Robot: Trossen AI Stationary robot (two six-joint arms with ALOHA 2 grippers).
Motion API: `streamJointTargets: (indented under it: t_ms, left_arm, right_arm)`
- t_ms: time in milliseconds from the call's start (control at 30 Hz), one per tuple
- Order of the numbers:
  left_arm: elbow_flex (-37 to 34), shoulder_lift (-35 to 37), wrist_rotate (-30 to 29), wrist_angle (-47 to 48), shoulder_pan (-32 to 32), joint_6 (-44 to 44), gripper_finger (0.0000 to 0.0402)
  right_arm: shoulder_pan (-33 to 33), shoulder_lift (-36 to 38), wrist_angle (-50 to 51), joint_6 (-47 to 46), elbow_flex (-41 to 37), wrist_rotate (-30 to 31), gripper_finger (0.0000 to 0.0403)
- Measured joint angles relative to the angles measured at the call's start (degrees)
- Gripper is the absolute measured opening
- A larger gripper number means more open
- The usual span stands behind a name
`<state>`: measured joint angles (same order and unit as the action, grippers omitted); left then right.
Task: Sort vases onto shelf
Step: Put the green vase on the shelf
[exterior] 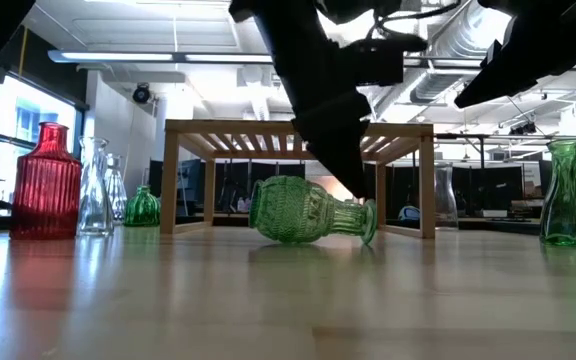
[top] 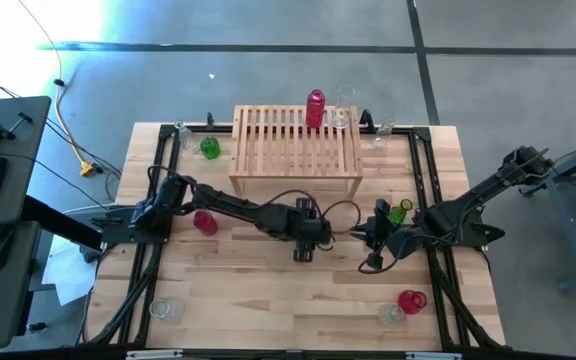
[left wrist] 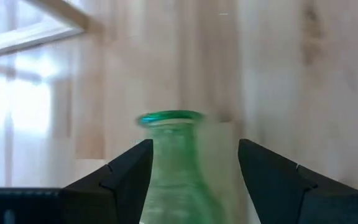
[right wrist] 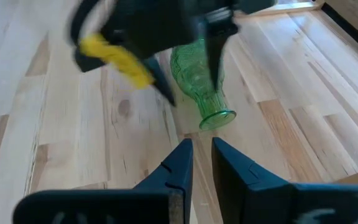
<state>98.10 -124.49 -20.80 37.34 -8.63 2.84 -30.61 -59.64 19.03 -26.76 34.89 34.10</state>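
A ribbed green vase (exterior: 308, 210) lies on its side on the table in front of the shelf (top: 296, 150), its mouth (right wrist: 217, 118) toward my right gripper. My left gripper (left wrist: 194, 149) hangs over it, open, one finger on each side of its neck (left wrist: 176, 155); in the high view this gripper (top: 303, 248) hides the vase. My right gripper (right wrist: 202, 146) waits close by, shut, nothing between its fingers. A red vase (top: 315, 108) and a clear vase (top: 340, 120) stand on the shelf's far edge. My left gripper comes at the lying green vase slanting down from above, its fingers (left wrist: 129, 171) standing across the neck on either side. There is a gap at one finger, and I cannot tell whether the other touches the glass. The vase rests on the table.
Other vases stand or lie about the table: green (top: 209, 148) and clear (top: 180, 130) at the far left, red (top: 204, 222) under the left arm, green (top: 400, 211) by the right arm, red (top: 411, 300) and clear (top: 392, 314) near right, clear (top: 164, 310) near left.
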Motion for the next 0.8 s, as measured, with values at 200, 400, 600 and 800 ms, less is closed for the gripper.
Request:
streamJointTargets:
  t_ms: [200, 400, 600, 800]
  left_arm:
    - [0.00, 0.00, 2.54, -0.68, 3.17, -1.14, 0.0227]
    - [-0.04, -0.79, 9.01, 0.11, 4.74, -2.20, 0.0227]
    - [0.02, -2.75, 11.35, -0.05, 4.93, -1.97, 0.0227]
    - [0.02, -3.69, 14.38, 1.68, 4.93, -1.28, 0.0227]
  right_arm:
    - [0.00, 0.00, -0.02, 0.00, 0.00, 0.01, 0.0042]
    - [0.00, -0.02, -0.02, 0.00, 0.00, 0.01, 0.0042]
    - [-0.05, -0.02, -0.02, 0.00, 0.00, 0.01, 0.0042]
    - [-0.20, -0.02, -0.07, 0.00, 0.02, -0.02, 0.0042]
